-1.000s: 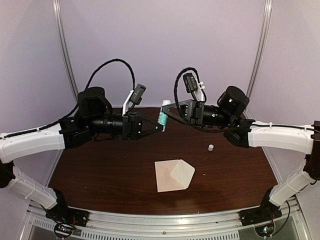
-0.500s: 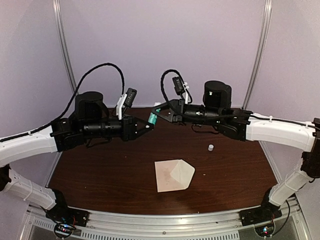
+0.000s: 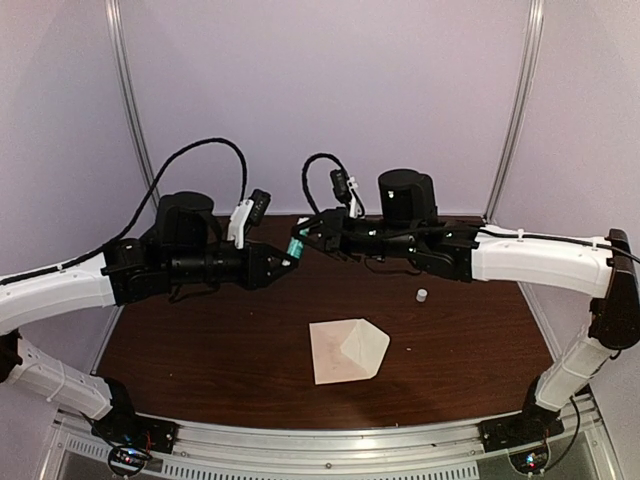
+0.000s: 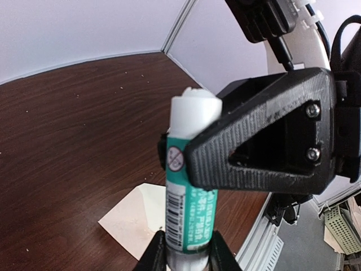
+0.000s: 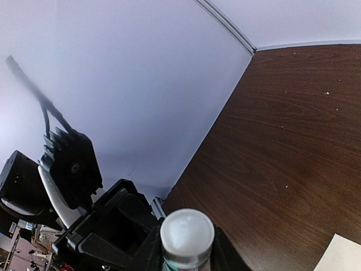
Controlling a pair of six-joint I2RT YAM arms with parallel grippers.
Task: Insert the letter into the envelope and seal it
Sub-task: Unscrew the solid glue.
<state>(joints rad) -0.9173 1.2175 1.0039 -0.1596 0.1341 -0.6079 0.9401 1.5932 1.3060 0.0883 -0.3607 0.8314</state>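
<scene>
A green-and-white glue stick (image 3: 295, 246) with its white tip bare hangs high over the table's back, between both grippers. My left gripper (image 3: 287, 257) is shut on its base, seen in the left wrist view (image 4: 186, 248) below the stick's label (image 4: 189, 192). My right gripper (image 3: 303, 236) is shut on its upper part; the right wrist view (image 5: 186, 251) shows the white tip (image 5: 186, 230) between the fingers. The beige envelope (image 3: 347, 350) lies on the table below, its pointed flap partly raised to the right. It also shows under the stick (image 4: 132, 217). No separate letter shows.
A small white cap (image 3: 421, 295) stands on the dark wood table (image 3: 200, 350) to the right of the envelope. Purple walls close in the back and sides. A metal rail (image 3: 330, 440) runs along the near edge.
Both grippers and the glue stick have shifted left. The right arm has reached further across and the left has drawn back. The envelope and cap have not moved.
</scene>
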